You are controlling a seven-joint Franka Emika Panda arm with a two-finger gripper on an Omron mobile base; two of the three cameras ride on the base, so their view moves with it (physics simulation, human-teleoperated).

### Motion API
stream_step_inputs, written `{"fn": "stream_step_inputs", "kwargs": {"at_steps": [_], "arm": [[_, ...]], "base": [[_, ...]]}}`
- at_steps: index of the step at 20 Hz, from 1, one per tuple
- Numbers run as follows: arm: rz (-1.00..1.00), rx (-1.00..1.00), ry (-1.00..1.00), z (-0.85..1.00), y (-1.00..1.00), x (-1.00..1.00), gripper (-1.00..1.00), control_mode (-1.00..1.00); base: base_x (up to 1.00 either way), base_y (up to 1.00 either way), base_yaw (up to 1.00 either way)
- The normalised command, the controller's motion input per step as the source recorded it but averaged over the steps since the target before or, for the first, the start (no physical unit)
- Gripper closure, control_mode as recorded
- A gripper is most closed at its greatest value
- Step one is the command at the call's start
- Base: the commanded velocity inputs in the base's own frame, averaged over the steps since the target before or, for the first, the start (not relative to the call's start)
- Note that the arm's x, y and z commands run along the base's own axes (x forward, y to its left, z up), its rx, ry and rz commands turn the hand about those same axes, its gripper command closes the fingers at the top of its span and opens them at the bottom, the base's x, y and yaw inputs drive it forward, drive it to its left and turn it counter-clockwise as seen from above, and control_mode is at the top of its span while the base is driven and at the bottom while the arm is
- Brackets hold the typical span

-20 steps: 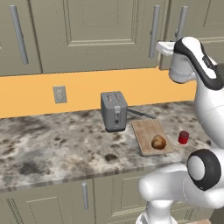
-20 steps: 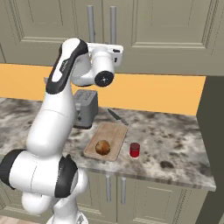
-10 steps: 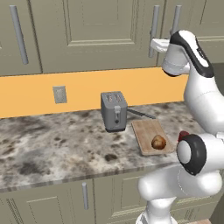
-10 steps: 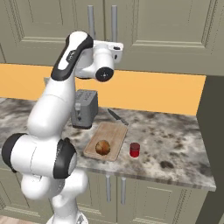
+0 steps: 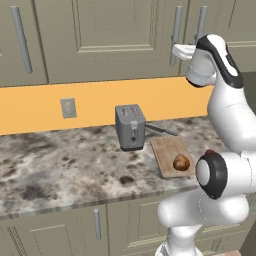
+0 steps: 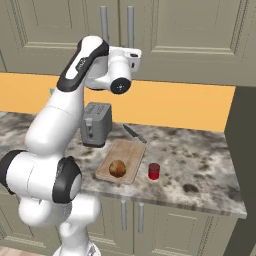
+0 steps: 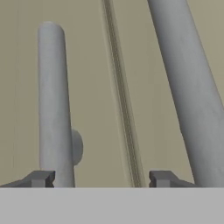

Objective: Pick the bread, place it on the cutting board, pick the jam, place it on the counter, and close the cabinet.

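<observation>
Cabinet (image 6: 150, 35) doors look shut; pincer (image 7: 99, 178) half open, holding nothing, at the seam betw. both handles (image 7: 52, 100). Bread (image 6: 117, 168) on cutting board (image 6: 131, 150), jam (image 6: 154, 170) at its 3 o'clock on table (image 6: 200, 170). Task prob. near done.

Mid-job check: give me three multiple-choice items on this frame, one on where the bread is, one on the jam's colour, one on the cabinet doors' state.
1. Where does the bread lie?
A. on the cutting board
B. on the toaster
C. inside the cabinet

2. What colour is the jam?
A. green
B. red
C. white

3. How do the cabinet doors at the end effector stand?
A. one swung wide
B. both removed
C. shut, edges meeting

Answers: 1 A, the brown lump rests on the board. 2 B, the jar on the counter is red. 3 C, the hand view shows a thin seam between the handles.
</observation>
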Motion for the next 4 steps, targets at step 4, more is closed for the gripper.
{"fn": "stream_step_inputs", "kwargs": {"at_steps": [4], "arm": [[-0.06,0.0,0.0,0.0,0.1,0.52,-1.0,-1.0]], "base": [[0.0,0.0,0.0]]}}
